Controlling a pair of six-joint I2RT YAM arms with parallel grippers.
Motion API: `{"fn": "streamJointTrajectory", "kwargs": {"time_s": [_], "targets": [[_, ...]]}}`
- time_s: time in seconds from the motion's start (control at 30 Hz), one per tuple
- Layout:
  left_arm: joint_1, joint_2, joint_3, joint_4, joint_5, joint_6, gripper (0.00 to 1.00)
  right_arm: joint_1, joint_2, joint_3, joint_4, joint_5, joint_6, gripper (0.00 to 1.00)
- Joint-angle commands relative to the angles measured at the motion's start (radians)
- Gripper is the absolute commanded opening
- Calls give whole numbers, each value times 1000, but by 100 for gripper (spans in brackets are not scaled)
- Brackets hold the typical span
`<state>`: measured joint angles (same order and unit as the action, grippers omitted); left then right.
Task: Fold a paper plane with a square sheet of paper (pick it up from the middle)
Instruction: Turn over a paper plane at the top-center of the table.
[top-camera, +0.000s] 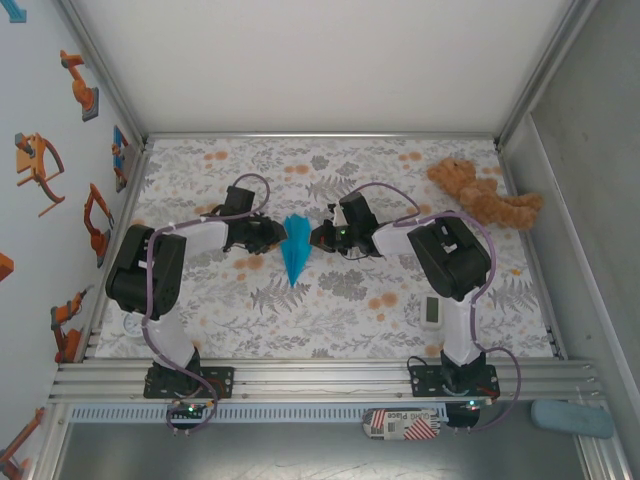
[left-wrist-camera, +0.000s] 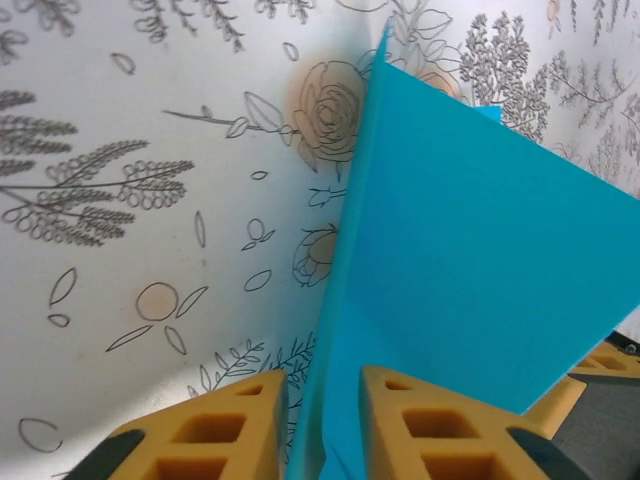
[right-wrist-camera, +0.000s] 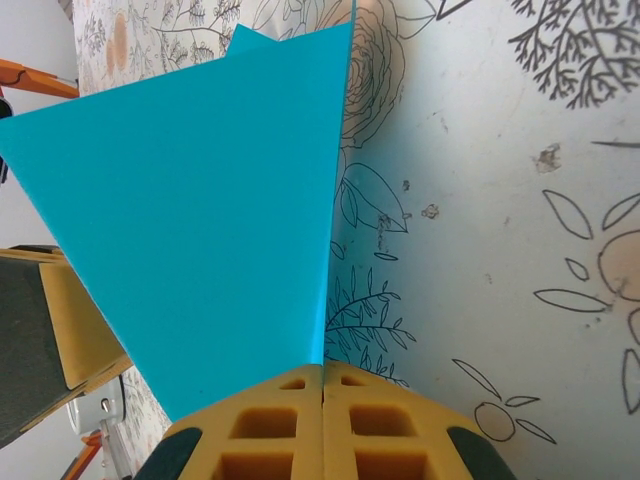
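Right gripper (right-wrist-camera: 322, 372) is clamped on the plane (top-camera: 294, 250), pads pressed together on its fold. Left gripper (left-wrist-camera: 322, 385) straddles the plane from the opposite side, jaws narrowly apart. Plane sits mid-table (top-camera: 330, 310) between both grippers, nose toward the arm bases

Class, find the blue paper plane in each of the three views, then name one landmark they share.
Top external: paper plane at the centre of the picture.
Left wrist: paper plane in the right half.
Right wrist: paper plane left of centre.
Shared landmark: floral tablecloth.
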<state>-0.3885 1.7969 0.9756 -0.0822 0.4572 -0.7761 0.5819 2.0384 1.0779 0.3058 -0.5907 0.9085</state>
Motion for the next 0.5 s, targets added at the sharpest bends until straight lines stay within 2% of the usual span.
{"fn": "streamJointTrajectory", "kwargs": {"time_s": [0.0,0.17,0.47], "targets": [[-3,12,30,8,33,23,20,-11,2,-6,23,-4,4,0],[-3,-28,24,-11,-8,37,7,-28,-50,-22,12,12,3,0],[-2,-101,-40,29,-99,34,4,-49,-117,-45,-61,82,-41,0]]}}
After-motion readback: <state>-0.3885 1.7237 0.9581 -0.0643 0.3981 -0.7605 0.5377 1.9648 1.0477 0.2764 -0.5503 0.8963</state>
